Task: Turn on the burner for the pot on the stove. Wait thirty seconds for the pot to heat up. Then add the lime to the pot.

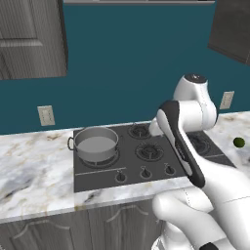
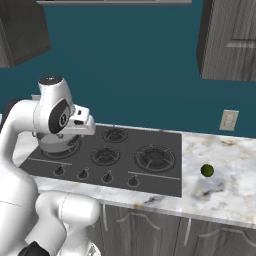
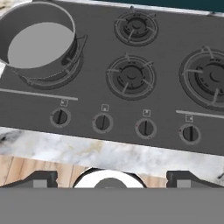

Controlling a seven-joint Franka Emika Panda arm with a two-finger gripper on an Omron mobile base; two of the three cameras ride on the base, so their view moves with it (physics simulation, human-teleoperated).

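A teal wall [image 1: 127,58] is being shown behind the scene, with grey panelled cabinets [image 1: 31,39] hanging at its upper corners and pale sockets [image 2: 229,120] set low on it. Below, a marble counter [image 1: 34,171], white with grey and tan veins, is being carried on grey cabinet doors [image 2: 150,230]; a strip of wooden floor [image 3: 26,168] is being seen past its front edge in the hand view.

The stove [image 3: 96,94], a flat dark grey slab, is being held flush in the counter. Round black burners with grates are being spread across it, and four small black knobs [image 3: 102,123] are being lined up along its front edge.

The pot [image 1: 96,143], short, wide and of grey steel, with small loop handles and a pale inside, is being borne upright on the far left burner [image 3: 65,74].

The gripper [image 3: 112,177] is being held above the counter's front edge, before the knobs and touching none; its jaws are being kept wide apart, with nothing between them.

The lime [image 2: 207,170], a small dark green ball, is being left on the counter to the right of the stove, well apart from the pot.
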